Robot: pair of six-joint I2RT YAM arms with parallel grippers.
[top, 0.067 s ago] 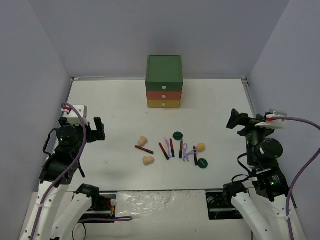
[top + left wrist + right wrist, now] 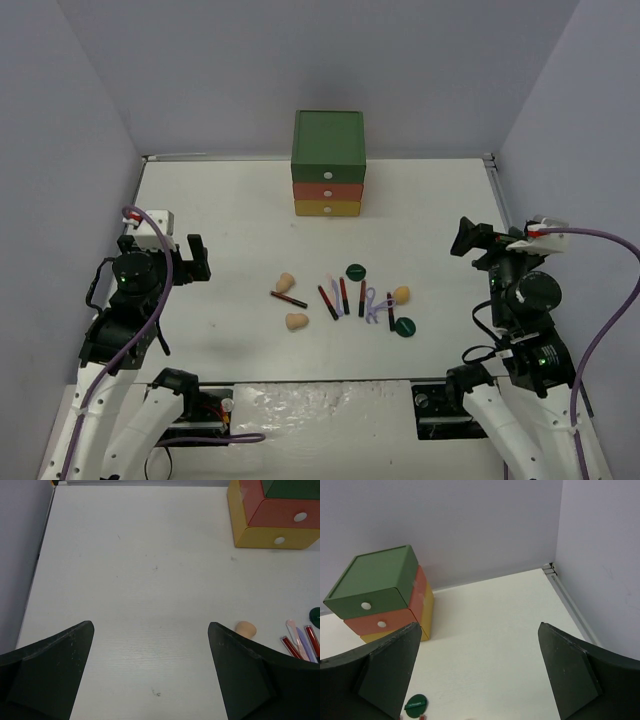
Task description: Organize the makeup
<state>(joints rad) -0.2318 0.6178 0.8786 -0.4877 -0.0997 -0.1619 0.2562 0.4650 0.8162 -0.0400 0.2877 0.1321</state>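
The makeup lies scattered in the middle of the table. It includes three tan sponges [image 2: 285,281] [image 2: 296,321] [image 2: 402,294], two dark green discs [image 2: 355,270] [image 2: 405,326], black-and-red sticks [image 2: 327,302] and lilac tools [image 2: 372,303]. My left gripper [image 2: 195,258] hovers open at the left, well clear of the items. In its wrist view the gripper [image 2: 150,626] holds nothing, and one sponge [image 2: 245,629] peeks past the right finger. My right gripper [image 2: 468,238] hangs open at the right. Its wrist view shows the empty gripper [image 2: 479,626] and one disc [image 2: 416,704].
A drawer box [image 2: 328,165] with green, orange and yellow drawers, all shut, stands at the back centre. It shows in both wrist views [image 2: 272,525] [image 2: 375,595]. Grey walls close in the table on three sides. The arm bases sit at the near edge.
The right arm has shifted slightly to the left. Nothing else has moved.
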